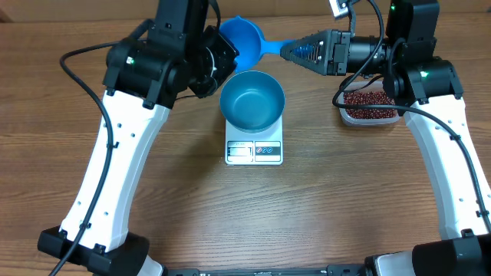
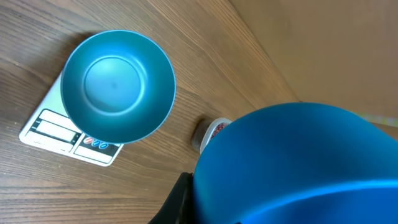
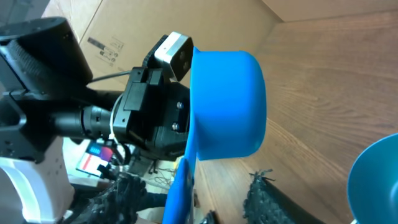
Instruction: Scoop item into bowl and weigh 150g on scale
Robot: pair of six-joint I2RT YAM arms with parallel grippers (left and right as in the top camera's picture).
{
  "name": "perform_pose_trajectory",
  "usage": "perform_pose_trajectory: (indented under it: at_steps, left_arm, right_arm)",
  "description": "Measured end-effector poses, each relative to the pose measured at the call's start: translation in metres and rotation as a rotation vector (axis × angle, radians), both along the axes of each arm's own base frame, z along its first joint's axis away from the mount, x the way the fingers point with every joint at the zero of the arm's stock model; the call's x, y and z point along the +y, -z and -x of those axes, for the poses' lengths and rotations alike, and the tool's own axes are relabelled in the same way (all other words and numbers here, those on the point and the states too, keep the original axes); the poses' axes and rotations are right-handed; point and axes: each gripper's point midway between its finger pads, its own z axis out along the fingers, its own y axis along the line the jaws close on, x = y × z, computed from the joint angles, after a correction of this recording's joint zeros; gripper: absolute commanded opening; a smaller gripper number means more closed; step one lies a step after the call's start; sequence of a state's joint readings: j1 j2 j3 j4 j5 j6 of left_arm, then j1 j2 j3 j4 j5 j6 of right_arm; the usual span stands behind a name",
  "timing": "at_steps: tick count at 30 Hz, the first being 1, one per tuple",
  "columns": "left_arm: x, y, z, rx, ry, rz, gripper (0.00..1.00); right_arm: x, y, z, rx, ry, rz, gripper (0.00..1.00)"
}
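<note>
- Bowl (image 1: 252, 100): teal-blue, plain and uniform inside and out, with a lighter sheen on the floor.
- Scale (image 1: 254, 151): white body. The front panel carries a pale grey display window with dark outline, beside small round marks in red and blue.
- Scoop (image 1: 244, 44): bright blue, cup and handle alike.
- Beans (image 1: 370, 103): dark red-brown, speckled as a heap.
- Tub (image 1: 370, 120): clear, colourless plastic.
- Bench (image 1: 253, 215): mid-brown wood, with darker grain lines running left to right.
- Arms (image 1: 107, 176): white lower links, black upper housings, each with a small green light.
- Cables (image 1: 73, 84): black.
- Box (image 3: 93, 18): tan cardboard with dark printed markings.
</note>
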State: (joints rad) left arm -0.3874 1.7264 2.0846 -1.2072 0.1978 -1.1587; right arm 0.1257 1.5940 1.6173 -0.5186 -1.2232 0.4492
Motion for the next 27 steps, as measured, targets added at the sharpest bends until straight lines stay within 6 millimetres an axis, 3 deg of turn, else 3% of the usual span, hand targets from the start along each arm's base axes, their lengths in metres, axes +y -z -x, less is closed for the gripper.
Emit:
perform_pose_trajectory:
  at_steps: [27]
  left_arm:
    - [-0.021, 0.002, 0.01, 0.013, 0.015, 0.003, 0.04]
  right_arm:
    - [0.0, 0.0, 0.0, 0.0, 0.0, -0.001, 0.22]
